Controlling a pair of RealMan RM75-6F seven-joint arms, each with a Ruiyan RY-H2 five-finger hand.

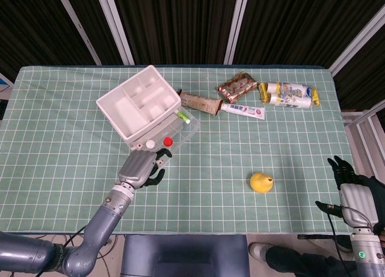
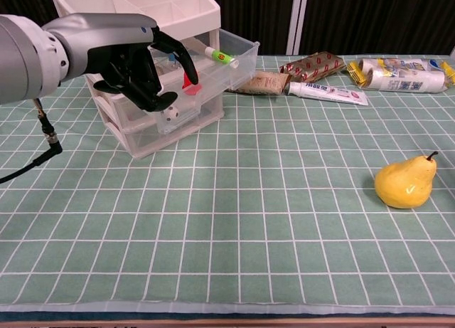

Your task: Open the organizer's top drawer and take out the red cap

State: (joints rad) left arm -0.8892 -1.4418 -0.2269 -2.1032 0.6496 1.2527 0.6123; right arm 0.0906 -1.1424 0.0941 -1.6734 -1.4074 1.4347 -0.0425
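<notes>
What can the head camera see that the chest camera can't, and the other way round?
Only the head view shows the right hand, idle past the table's right edge, and a white cap beside the red cap in the drawer. Only the chest view shows the organizer's lower drawer. Both show the left hand at the pulled-out top drawer, the pear and the toothpaste.
</notes>
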